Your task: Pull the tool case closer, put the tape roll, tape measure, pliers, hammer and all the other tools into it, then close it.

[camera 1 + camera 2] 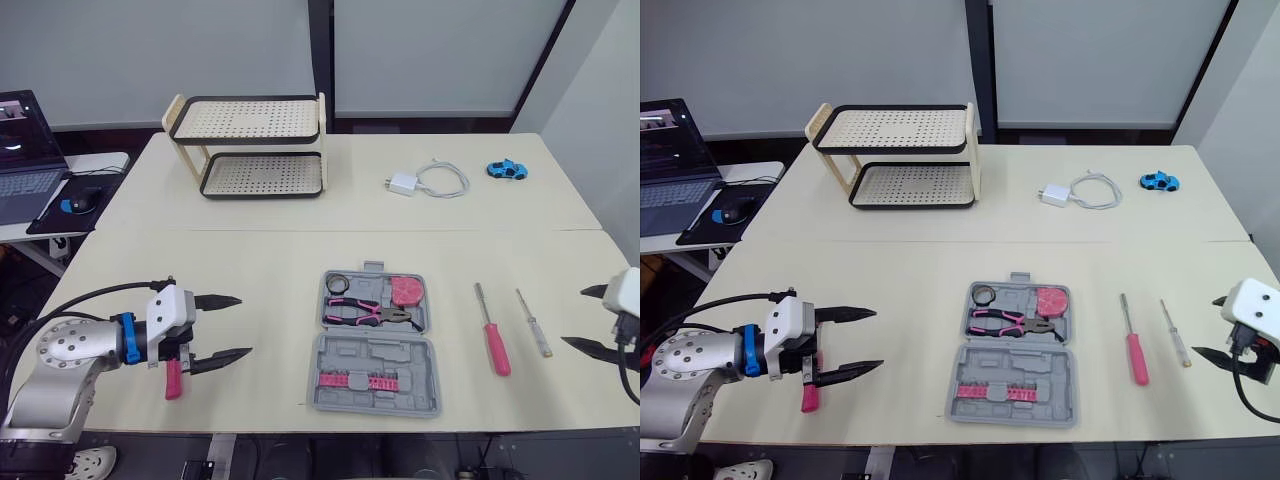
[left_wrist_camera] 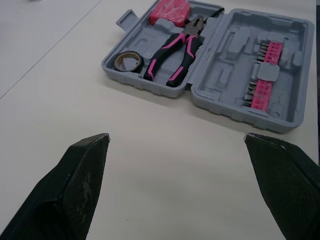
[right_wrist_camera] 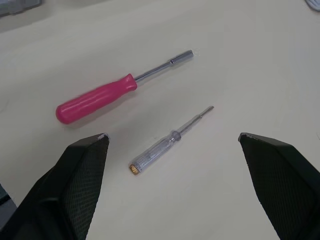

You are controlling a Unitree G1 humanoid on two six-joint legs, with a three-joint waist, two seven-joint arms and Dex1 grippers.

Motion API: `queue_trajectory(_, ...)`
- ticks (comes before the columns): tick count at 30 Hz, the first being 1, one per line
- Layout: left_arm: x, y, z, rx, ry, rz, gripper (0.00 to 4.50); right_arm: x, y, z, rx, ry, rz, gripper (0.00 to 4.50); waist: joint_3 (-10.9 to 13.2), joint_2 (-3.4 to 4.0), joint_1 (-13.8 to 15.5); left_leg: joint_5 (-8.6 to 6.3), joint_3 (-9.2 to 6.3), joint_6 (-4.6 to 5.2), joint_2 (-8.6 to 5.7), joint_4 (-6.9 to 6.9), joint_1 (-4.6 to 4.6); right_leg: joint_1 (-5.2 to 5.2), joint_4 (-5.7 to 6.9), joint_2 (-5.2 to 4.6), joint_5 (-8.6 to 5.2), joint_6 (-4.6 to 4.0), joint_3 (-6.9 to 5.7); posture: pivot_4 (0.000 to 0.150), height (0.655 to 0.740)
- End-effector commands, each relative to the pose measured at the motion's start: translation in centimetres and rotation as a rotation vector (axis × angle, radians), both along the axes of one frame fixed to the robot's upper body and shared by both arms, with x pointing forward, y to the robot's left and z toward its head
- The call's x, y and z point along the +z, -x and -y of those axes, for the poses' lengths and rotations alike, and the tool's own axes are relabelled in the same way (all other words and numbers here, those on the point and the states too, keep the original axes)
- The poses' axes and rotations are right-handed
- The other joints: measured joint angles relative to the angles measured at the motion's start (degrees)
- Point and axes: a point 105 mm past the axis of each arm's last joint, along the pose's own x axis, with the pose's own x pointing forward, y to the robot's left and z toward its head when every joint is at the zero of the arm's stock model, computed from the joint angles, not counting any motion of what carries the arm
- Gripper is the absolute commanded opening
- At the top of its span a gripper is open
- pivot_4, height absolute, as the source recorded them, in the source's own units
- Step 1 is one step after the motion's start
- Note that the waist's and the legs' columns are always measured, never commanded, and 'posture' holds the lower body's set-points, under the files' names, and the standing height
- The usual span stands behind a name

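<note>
Showing the open tool case point(image 1: 345, 355) at the near middle of the table point(image 1: 250, 260), with tape roll point(image 1: 336, 283), pliers point(image 1: 365, 313) and tape measure point(image 1: 406, 291) seated in its far half. Pink screwdriver point(image 1: 492, 335) and slim clear screwdriver point(image 1: 533, 323) lie to its right, near the right gripper point(image 1: 578, 316), fingers spread; left gripper point(image 1: 243, 325) likewise spread. Both screwdrivers are judged light, rigid and prone to rolling, best pinched across the handle.
</note>
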Motion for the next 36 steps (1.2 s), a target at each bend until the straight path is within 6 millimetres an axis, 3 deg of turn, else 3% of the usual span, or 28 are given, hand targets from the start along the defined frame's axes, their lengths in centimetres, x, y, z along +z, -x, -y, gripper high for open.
queue_trajectory(1,1.4,0.2,1.7,-0.055,0.027,0.017,4.50,0.4,-0.9,-0.6,-0.098,-0.051,0.008,4.45,0.0,0.00,0.0,0.00,0.00,0.00,0.00,0.00,0.00,0.00,0.00,0.00,0.00,0.00,0.00,0.150,0.7400)
queue_trajectory(15,3.9,0.3,6.2,-0.156,0.118,-0.024,4.50,-4.7,-2.3,-0.7,-0.395,-0.238,-0.013,4.45,0.0,0.02,0.1,0.00,-0.03,0.00,-0.03,0.02,-0.04,-0.03,0.03,0.00,0.00,0.00,0.00,0.150,0.7400)
queue_trajectory(22,4.0,0.2,7.1,-0.196,0.123,-0.026,4.50,-7.1,-3.5,0.5,-0.493,-0.250,-0.033,4.45,0.0,0.04,0.0,0.01,-0.04,0.00,-0.08,0.02,-0.02,-0.03,0.04,0.04,0.00,0.00,-0.01,0.150,0.7400)
queue_trajectory(36,3.8,0.4,8.1,-0.233,0.126,-0.031,4.50,-9.6,-5.2,1.6,-0.624,-0.324,-0.041,4.45,0.0,0.07,-0.1,0.01,-0.03,0.00,-0.09,0.03,-0.03,-0.05,0.05,0.03,0.00,0.00,0.02,0.150,0.7400)
